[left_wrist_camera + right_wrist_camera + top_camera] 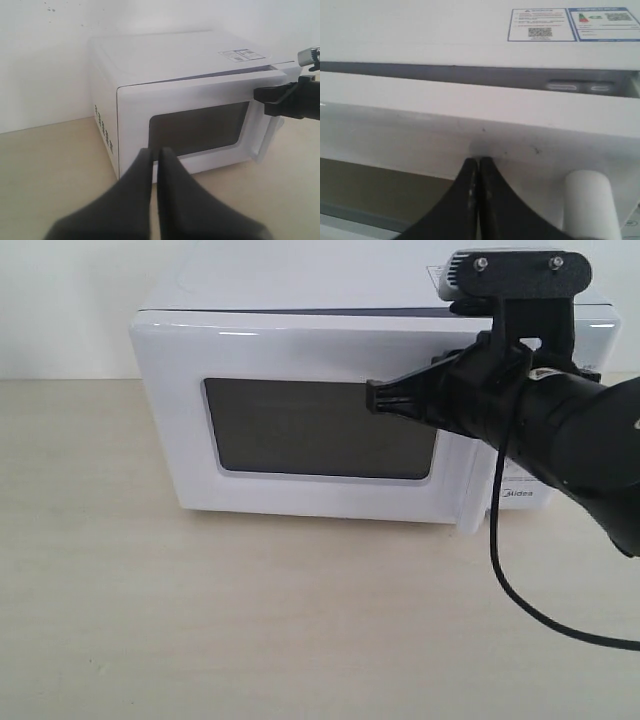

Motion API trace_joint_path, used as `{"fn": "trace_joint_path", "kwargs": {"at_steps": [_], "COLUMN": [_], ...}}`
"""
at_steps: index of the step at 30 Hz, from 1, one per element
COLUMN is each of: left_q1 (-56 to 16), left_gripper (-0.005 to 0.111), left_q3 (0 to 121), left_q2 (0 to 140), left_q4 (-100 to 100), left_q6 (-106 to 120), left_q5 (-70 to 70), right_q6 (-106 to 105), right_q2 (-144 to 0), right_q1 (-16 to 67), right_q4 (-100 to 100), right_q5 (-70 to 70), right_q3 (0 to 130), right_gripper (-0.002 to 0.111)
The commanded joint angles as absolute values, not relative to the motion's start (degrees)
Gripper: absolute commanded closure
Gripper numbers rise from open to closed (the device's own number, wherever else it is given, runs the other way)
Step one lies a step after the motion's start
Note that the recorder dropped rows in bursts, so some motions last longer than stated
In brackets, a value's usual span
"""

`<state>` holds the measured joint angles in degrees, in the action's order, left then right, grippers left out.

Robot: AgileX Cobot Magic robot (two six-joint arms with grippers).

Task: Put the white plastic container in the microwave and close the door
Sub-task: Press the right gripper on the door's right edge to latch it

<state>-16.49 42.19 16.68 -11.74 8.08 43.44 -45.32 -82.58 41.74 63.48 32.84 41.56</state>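
Observation:
The white microwave [300, 280] stands on the table, facing me. Its door [290, 350] with the dark window [320, 428] is almost shut, and a thin dark gap shows along its top edge [470, 74]. My right gripper [372, 397] is shut and empty. Its tips [478, 161] press against the door's white face above the window, beside the bar handle [590, 200]. My left gripper [156, 152] is shut and empty, held back from the microwave's [165, 60] front left corner; the exterior view does not show it. The white plastic container is hidden.
A light wooden table [300, 640] stretches in front of the microwave. A black cable [500, 570] hangs from the right arm over the table. Sticker labels [570, 24] sit on the top panel. A white wall stands behind.

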Motion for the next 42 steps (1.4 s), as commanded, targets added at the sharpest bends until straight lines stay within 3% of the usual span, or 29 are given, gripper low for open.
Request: {"fn": "trace_joint_path", "kwargs": {"at_steps": [1, 28, 37, 42], "left_q1": [-16.62, -16.62, -16.62, -16.62], "left_gripper": [0.102, 0.102, 0.102, 0.102], "left_q3": [41.76, 41.76, 41.76, 41.76], "left_q2": [16.40, 16.40, 16.40, 16.40], "left_q4": [-11.14, -5.30, -5.15, -4.64], "left_q6": [7.47, 4.75, 4.75, 4.75], "left_q5": [43.79, 43.91, 43.52, 42.55], "right_q6": [-46.58, -51.81, -57.40, -57.55], "right_q2": [-83.17, -87.15, -79.61, -78.99], "right_q1": [39.22, 36.65, 44.67, 45.09], "right_q4": [63.88, 65.70, 72.72, 72.96], "right_q5": [31.42, 31.55, 36.68, 36.53], "right_q3": [42.90, 47.77, 41.06, 40.04], "right_gripper": [0.109, 0.109, 0.109, 0.109]}}
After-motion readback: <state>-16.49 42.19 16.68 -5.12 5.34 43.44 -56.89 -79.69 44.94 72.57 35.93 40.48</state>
